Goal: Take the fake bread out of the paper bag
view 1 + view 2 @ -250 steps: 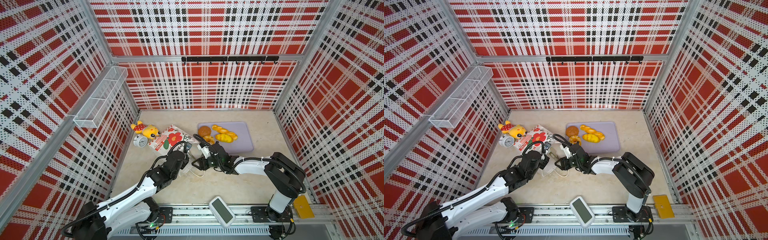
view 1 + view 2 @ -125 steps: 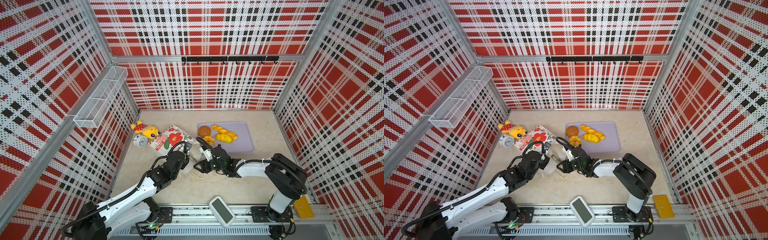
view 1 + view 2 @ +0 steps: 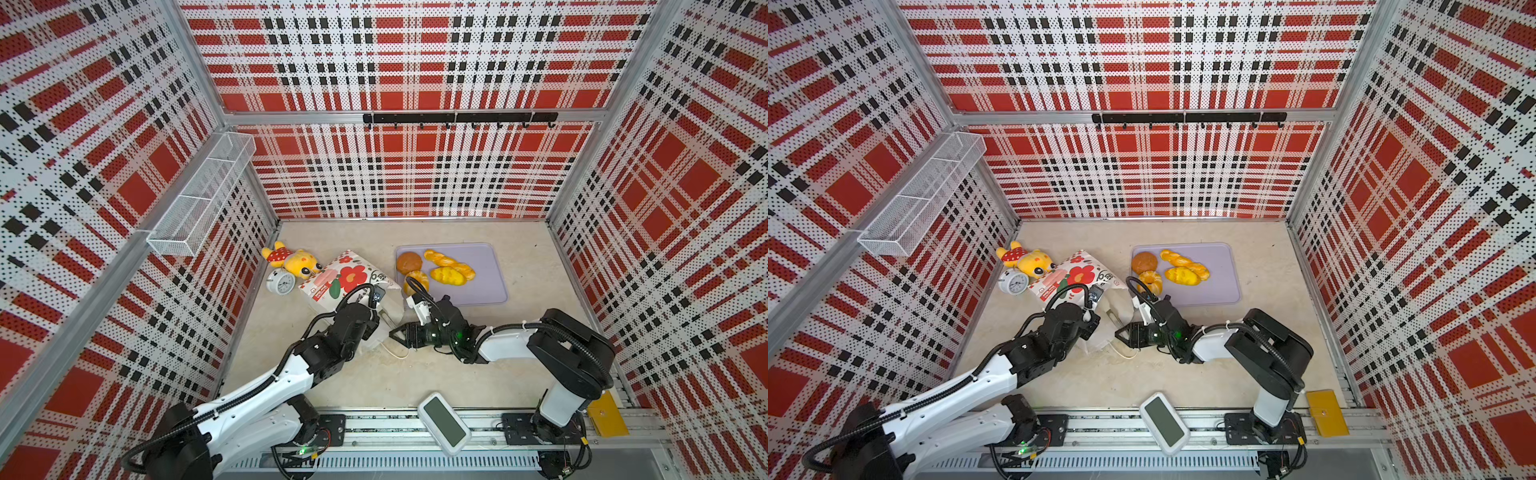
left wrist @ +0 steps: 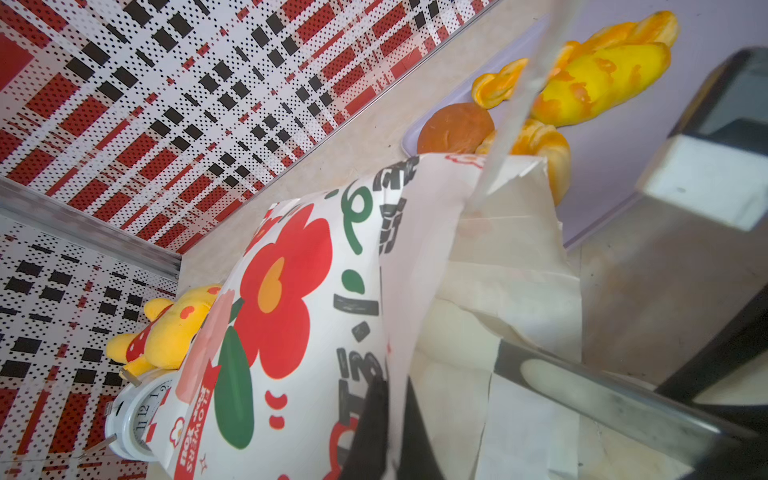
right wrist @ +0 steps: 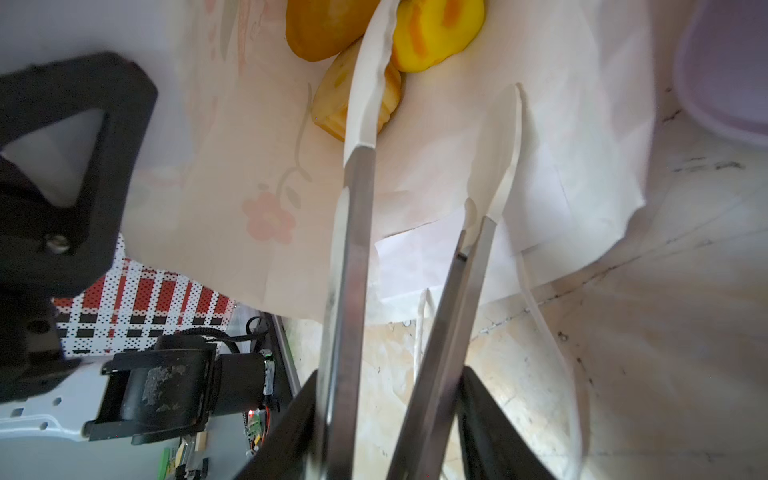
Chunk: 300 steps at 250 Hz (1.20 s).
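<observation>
Three loaves of the fake bread (image 5: 436, 33) show inside the paper bag (image 3: 345, 274), at the top of the right wrist view, just past the white tips of the tongs (image 5: 349, 249). Four more lie on the lilac tray (image 3: 490, 286). The right tool (image 3: 401, 333), the nearer one, is clamped on the tongs; their arms are spread, long axis aimed into the bag's mouth. The left tool (image 4: 392, 419), pressed together, pinches the bag's rim. A red label (image 4: 191, 415) reads "FLOWERS…YOU"; the black lettering is illegible.
</observation>
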Tool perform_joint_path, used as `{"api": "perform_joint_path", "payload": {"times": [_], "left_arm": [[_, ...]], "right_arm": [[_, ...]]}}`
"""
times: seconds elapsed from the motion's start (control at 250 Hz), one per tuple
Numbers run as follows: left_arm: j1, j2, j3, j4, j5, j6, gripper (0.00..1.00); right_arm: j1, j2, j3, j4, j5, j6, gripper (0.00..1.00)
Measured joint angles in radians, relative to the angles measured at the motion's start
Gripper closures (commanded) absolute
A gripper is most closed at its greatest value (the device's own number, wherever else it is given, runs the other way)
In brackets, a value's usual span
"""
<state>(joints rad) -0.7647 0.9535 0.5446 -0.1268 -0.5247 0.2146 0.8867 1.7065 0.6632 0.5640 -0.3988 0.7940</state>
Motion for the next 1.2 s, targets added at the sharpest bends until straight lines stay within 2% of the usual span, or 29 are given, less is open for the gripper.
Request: {"api": "perform_joint_path", "payload": {"times": [0.216, 0.376, 0.544, 0.712, 0.8, 0.92, 1.056, 1.2], "left_arm": [[0.000, 0.000, 0.000, 0.000, -0.001, 0.000, 1.00], [0.000, 0.000, 0.000, 0.000, 0.000, 0.000, 1.00], [-0.002, 0.000, 0.000, 0.000, 0.000, 0.000, 1.00], [-0.008, 0.000, 0.000, 0.000, -0.003, 0.003, 1.00], [-0.010, 0.000, 0.000, 0.000, -0.003, 0.003, 1.00], [-0.010, 0.000, 0.000, 0.000, -0.003, 0.004, 1.00], [-0.010, 0.000, 0.000, 0.000, -0.005, 0.004, 1.00], [-0.010, 0.000, 0.000, 0.000, -0.006, 0.004, 1.00]], "right_arm": [[0.035, -0.098, 0.008, -0.154, 0.004, -0.100, 0.47], [0.043, -0.107, 0.008, -0.187, 0.011, -0.101, 0.41], [0.040, -0.093, 0.007, -0.155, 0.008, -0.051, 0.40], [0.039, -0.082, 0.002, -0.132, 0.004, -0.014, 0.43], [0.044, -0.082, 0.002, -0.138, 0.011, -0.024, 0.40], [0.109, -0.098, -0.030, -0.127, 0.122, -0.135, 0.35], [0.217, -0.103, -0.141, 0.016, 0.254, -0.288, 0.32], [0.222, -0.016, -0.126, 0.063, 0.336, -0.363, 0.30]]}}
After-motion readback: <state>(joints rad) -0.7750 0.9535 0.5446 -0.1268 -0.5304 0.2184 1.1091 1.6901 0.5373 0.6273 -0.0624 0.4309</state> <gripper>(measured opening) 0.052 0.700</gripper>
